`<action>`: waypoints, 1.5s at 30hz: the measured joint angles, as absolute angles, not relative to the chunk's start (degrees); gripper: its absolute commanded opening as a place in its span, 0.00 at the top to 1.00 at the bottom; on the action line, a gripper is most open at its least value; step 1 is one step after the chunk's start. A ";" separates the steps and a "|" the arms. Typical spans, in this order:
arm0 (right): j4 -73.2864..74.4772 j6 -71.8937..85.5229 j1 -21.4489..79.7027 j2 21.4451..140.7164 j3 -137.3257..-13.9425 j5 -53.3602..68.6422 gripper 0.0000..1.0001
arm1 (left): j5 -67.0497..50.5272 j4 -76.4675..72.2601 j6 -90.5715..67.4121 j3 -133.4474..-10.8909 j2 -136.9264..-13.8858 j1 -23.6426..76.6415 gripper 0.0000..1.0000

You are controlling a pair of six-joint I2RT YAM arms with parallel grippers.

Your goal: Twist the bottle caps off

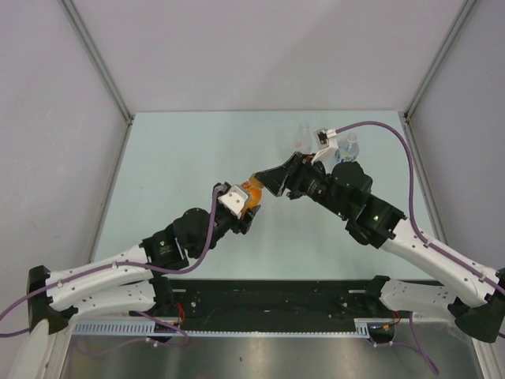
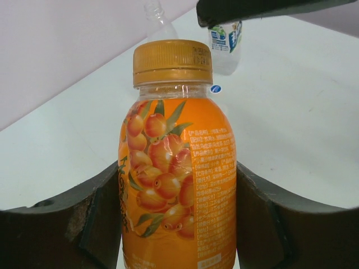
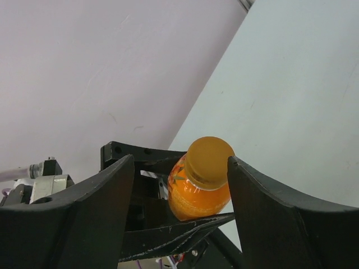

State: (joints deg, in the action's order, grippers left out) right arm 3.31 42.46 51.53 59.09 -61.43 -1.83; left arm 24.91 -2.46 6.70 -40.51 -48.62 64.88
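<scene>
- Desk [image 1: 181, 158]: pale green top, fills the middle of the top view.
- Left arm [image 1: 118, 272] comes in from lower left; right arm [image 1: 426, 245] comes in from lower right. They meet at frame centre.
- Left gripper [image 1: 249, 202]: clamped on the orange bottle [image 2: 176, 179], one finger pressed to each side of the body. Bottle is at centre of the top view, upright in the left wrist view.
- Right gripper [image 3: 180, 162]: wide apart, fingers on either side of the bottle's top. The right-hand finger is just beside the cap, the left-hand one clearly off it; holding nothing.
- Blue-label bottle [image 2: 227, 45]: stands on the desk, upper right of the left wrist view, partly hidden by a right gripper finger.
- Clear bottle [image 2: 157, 19]: top centre of the same view, neck open, label not visible.
- Orange cap [image 2: 172, 60]: sits on the orange bottle's neck.
- Blue round thing [image 2: 215, 88]: tiny, on the desk just right of the orange cap; looks like a cap, can't tell for sure.
</scene>
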 measured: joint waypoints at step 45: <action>-1.58 35.57 52.73 61.04 -60.97 5.82 1.00 | 11.97 -0.93 5.34 -41.12 -40.66 62.11 1.00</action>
State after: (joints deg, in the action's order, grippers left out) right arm -1.58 35.57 52.73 61.04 -60.97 5.82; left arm 11.97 -0.93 5.34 -41.12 -40.66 62.11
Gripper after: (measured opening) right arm 0.413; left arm 0.683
